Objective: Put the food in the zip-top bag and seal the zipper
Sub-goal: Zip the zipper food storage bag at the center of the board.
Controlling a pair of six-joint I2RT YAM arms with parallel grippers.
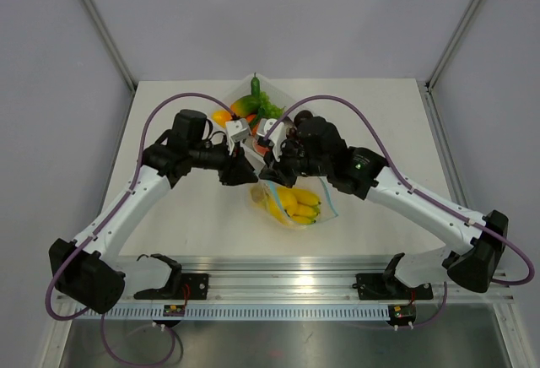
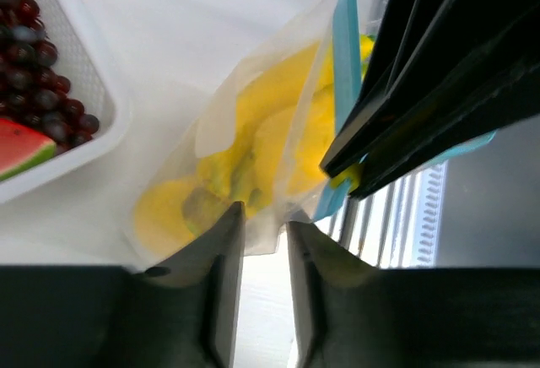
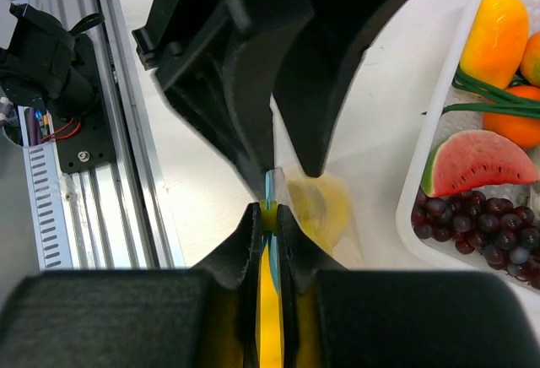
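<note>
The zip-top bag (image 1: pixel 331 206) hangs from my right gripper over the table in front of the tray, with the yellow food (image 1: pixel 297 203) inside it; the left wrist view shows that food (image 2: pixel 261 140) through the clear plastic. Its light-blue zipper (image 2: pixel 344 56) runs along the raised mouth edge. My right gripper (image 3: pixel 268 214) is shut on the zipper (image 3: pixel 270 184), a yellow piece pinched at its tips. My left gripper (image 2: pixel 263 212) is open by a narrow gap, and the bag's corner lies loose at its fingertips. In the top view the left gripper (image 1: pixel 240 172) and right gripper (image 1: pixel 268 172) meet above the bag's left end.
A white tray (image 3: pixel 411 216) stands just behind the bag, holding dark grapes (image 2: pixel 42 73), a watermelon slice (image 3: pixel 481 161), oranges and green produce. A metal rail (image 1: pixel 287 275) with the arm bases runs along the table's near edge.
</note>
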